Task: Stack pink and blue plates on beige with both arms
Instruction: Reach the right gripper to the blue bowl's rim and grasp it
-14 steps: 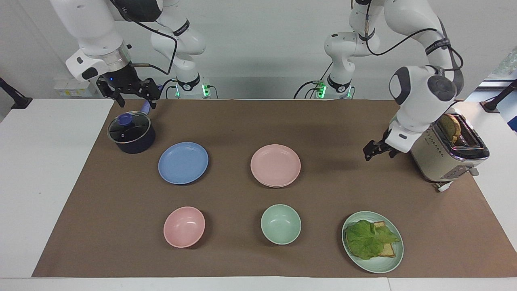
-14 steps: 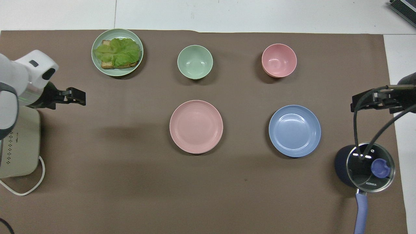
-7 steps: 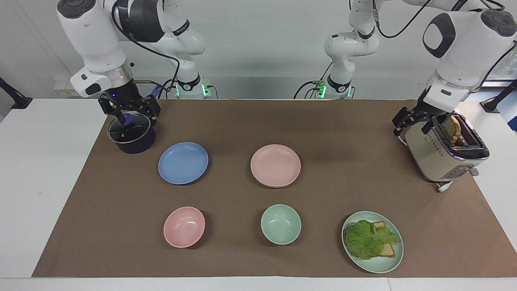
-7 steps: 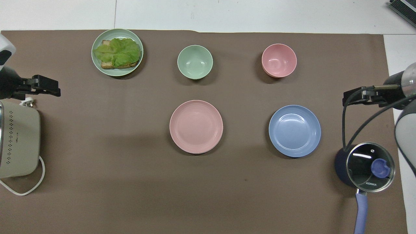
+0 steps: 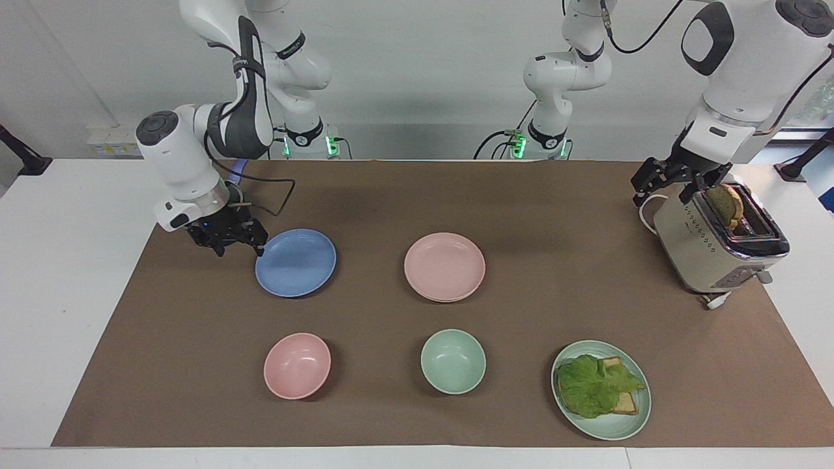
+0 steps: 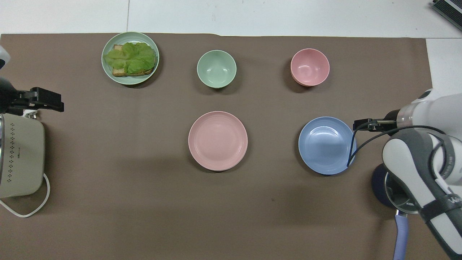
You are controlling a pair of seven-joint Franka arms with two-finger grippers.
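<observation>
Brown mat (image 5: 391,195) fills the frame, pink plate (image 5: 444,266) at its centre and beside it the blue plate (image 5: 296,262), light, stiff and slick I'd judge, best pinched at the raised rim where my right gripper (image 5: 238,247) hovers open, while my left gripper (image 5: 664,185) waits open over the toaster (image 5: 704,254) near the upper corner.

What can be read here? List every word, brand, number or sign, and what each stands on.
"KON": white letters on the glass lid of the dark blue pot; the rest is hidden under the white right arm.
Black strap on that arm: a white mark, too blurred to read.
Cream metal toaster: only rows of dots and a small dark vertical mark, no legible text.
</observation>
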